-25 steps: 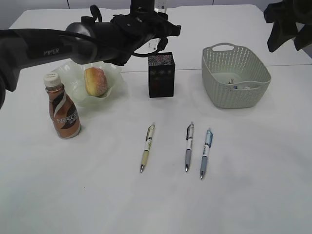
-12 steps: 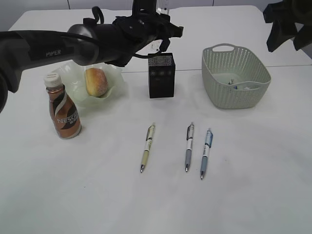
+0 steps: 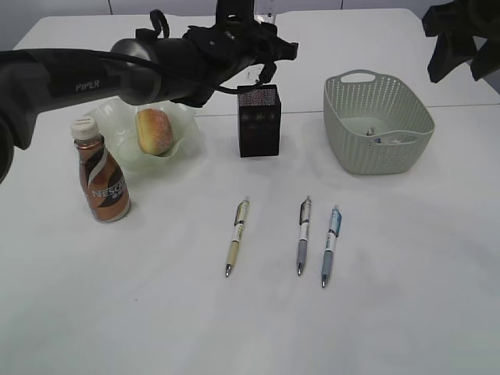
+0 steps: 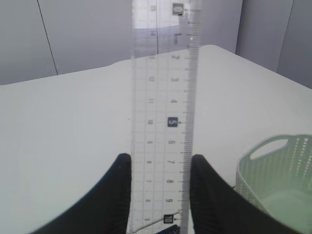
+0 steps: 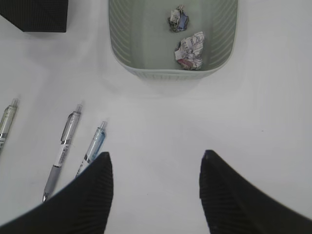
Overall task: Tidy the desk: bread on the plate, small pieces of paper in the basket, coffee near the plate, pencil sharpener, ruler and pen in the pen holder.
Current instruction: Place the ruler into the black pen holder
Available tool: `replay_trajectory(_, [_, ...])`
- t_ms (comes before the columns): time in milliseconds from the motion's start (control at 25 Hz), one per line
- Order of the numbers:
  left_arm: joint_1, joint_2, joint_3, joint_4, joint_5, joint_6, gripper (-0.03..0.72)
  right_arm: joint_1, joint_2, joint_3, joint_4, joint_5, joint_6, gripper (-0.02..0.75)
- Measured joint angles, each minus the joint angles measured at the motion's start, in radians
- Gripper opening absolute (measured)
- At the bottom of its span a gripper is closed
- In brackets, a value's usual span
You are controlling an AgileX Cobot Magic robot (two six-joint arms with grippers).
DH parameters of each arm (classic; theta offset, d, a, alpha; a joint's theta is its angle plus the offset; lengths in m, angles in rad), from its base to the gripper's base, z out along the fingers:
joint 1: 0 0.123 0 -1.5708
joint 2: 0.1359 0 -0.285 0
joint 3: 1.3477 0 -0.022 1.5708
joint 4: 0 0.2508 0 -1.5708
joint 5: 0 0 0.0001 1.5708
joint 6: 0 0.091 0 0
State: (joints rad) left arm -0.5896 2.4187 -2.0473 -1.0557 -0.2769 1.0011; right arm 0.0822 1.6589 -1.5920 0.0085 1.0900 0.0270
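**Ruler over the pen holder, pens on the desk**

While the left gripper (image 4: 160, 195) hangs over the pen holder (image 3: 258, 121), we can see it pinching the ruler (image 4: 163, 122) between its two black fingers (image 4: 114, 195), one on each long edge. From the left wrist view the ruler runs straight out from the jaws, clear plastic with black numbers. In the exterior view the arm reaches in from the left and the ruler's top end pokes up above the gripper at the far edge of the picture. Whether the bottom end is already inside the holder, we can't tell, though the gripper doesn't cover the holder's opening.

Our right gripper (image 5: 156, 190) sits high up at the far right, jaws spread wide with nothing between them. Its camera looks down on the basket (image 5: 122, 53), and we count two paper balls (image 5: 190, 50) lying inside near one end wall.

Over on the left, the bread (image 3: 154, 130) lies in the plate (image 3: 187, 125), and the coffee (image 3: 101, 183) stands upright just nearer than the plate, close beside it.

Three pens lie on the desk (image 3: 391, 312) nearer than the holder and basket, roughly parallel: a cream pen (image 3: 237, 237) on the left, then a grey pen (image 3: 302, 235) and a blue pen (image 3: 329, 245) side by side, close but not touching.
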Motion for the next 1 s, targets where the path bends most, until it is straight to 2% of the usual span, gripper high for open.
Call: replay_trajectory(1000, [-0.009,0.000,-0.004,-0.006,0.002,0.000,0.248,0.000,0.000,0.000,0.000,-0.004,0.000,0.447])
